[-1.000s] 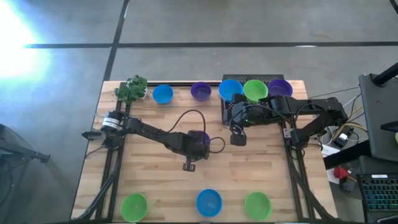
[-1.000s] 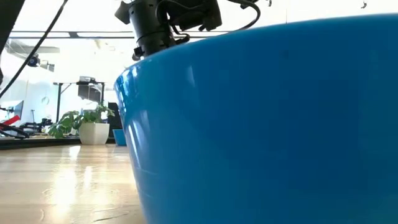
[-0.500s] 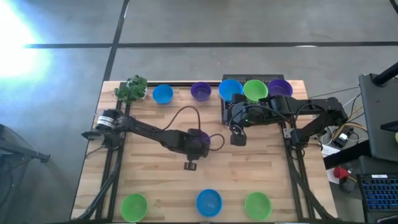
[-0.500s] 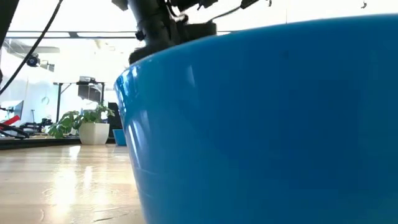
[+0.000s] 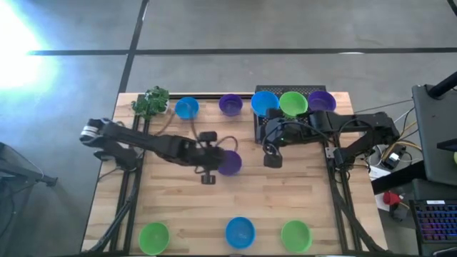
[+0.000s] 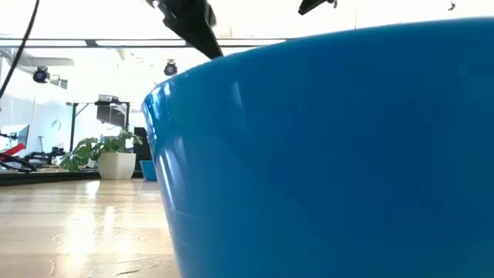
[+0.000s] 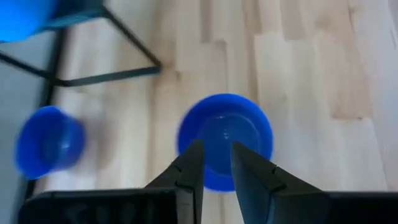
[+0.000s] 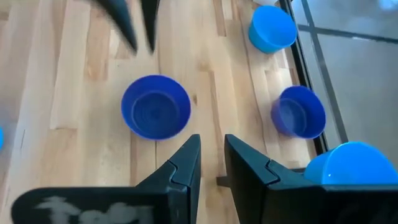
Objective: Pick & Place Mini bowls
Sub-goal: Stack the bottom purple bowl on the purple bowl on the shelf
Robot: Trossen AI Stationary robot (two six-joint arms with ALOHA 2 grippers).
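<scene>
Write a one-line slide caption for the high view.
Left gripper beside a purple mini bowl at mid-table; other mini bowls line both table edges.

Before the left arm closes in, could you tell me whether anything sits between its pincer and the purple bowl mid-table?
Nothing visible does: the left pincer is right beside the purple mini bowl, with only bare wooden table around them.

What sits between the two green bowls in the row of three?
A blue bowl sits between the left green bowl and the right green bowl, touching neither. The high view shows it.
</scene>
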